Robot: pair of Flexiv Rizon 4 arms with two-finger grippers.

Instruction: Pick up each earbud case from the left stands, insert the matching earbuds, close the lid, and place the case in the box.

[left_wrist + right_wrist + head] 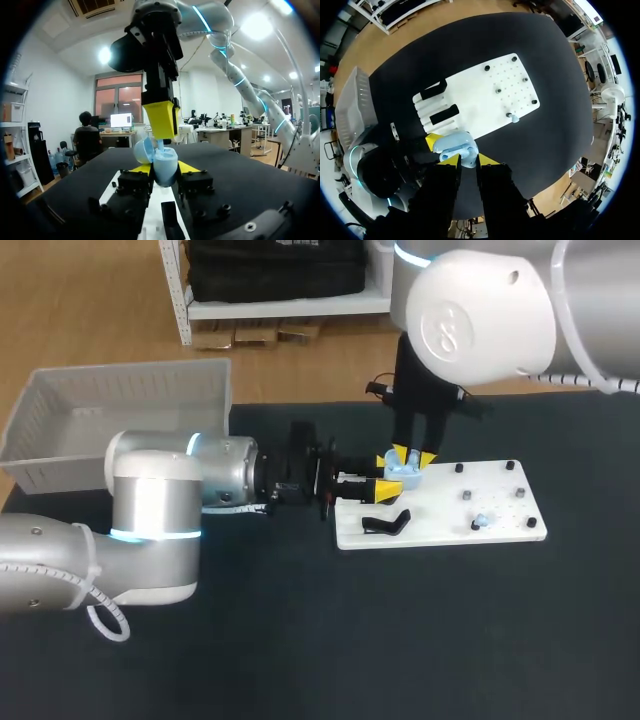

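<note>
Pinched from two sides in the left end effector [164, 170], at the left edge of the white board [440, 520] and above the bench [300, 640]: the pale-blue earbud case [162, 161], lid swung open, mouth seemingly turned upward; comes in level from the left, fingers lying flat along the board's edge.

Straight above the case, pointing down: the right end effector [467, 159], fingers drawn nearly together and apparently nipping a small pale earbud [160, 145], lower end touching the open case; not confirmable in the head view, with the spot hidden behind yellow tips.

Turns, by this reading, on one line only: vertical, earbud over socket, no sideways offset showing in the right wrist view; probably calls for a short straight push down, then a release; risks a tilted earbud jamming at the rim.

Well apart to the right, on the board near a peg: a second earbud [482, 521], nearer the right arm than the left; just beside the case, lying on the board: a black stand [385, 524].

Far to the left, beyond the left arm: the box [120, 410], nearer the left arm, so a likely hand-off-free drop for the arm gripping the case.
</note>
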